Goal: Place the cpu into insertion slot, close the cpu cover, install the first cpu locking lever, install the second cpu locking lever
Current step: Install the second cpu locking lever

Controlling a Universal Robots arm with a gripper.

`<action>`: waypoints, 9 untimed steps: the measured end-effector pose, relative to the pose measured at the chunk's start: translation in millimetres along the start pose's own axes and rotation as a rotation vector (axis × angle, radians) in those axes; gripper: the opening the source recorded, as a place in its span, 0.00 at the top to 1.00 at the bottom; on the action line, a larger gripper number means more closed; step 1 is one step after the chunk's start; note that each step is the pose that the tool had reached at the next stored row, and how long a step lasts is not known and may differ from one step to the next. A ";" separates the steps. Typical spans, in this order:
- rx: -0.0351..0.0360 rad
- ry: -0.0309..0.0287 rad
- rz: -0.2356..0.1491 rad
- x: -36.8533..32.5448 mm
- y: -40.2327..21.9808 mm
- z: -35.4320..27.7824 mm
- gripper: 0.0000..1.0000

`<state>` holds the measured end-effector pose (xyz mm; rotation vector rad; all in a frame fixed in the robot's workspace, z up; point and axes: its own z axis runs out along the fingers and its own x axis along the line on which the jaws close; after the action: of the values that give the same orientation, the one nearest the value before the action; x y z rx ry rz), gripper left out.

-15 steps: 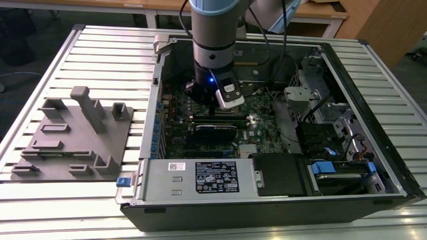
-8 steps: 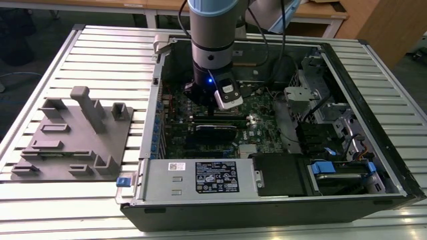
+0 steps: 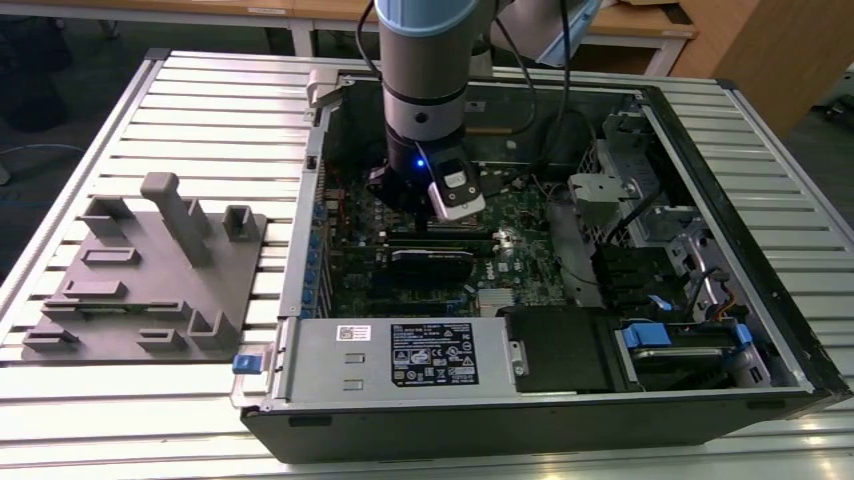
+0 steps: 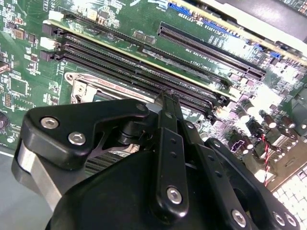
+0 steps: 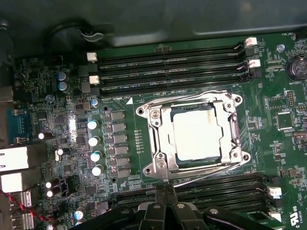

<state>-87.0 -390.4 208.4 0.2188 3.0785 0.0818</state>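
In the first wrist view the cpu (image 5: 196, 132), a pale silvery square, lies flat in the insertion slot (image 5: 178, 156) on the green board. The cpu cover (image 5: 156, 139), a silver frame, lies down around the chip. Thin wire levers run along two sides of the socket (image 5: 184, 98) (image 5: 211, 172); whether they are latched I cannot tell. My gripper (image 5: 165, 191) hovers beside the socket, over the nearer memory slots, fingers pressed together with nothing between them. The second wrist view shows the gripper (image 4: 165, 98) shut, with a socket corner (image 4: 81, 88) behind it. My arm (image 3: 424, 90) reaches down into the open computer case.
Long black memory slots (image 5: 168, 62) (image 5: 206, 189) flank the socket, with a row of capacitors (image 5: 96, 141) beside it. The case walls (image 3: 314, 200) surround the board; a power supply (image 3: 400, 355) sits at the front. A grey fixture plate (image 3: 147, 280) lies at the exterior view's left.
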 end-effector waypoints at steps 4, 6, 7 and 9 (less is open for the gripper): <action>-0.0003 0.0004 -0.007 0.1 0.2 0.2 0.90; -0.0008 0.0008 -0.016 0.1 0.2 0.5 0.90; -0.0012 0.0010 -0.021 0.3 0.1 0.8 0.90; -0.0014 0.0012 -0.028 1.2 0.0 1.1 0.90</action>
<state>-88.1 -390.2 207.3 0.1749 3.0816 0.0829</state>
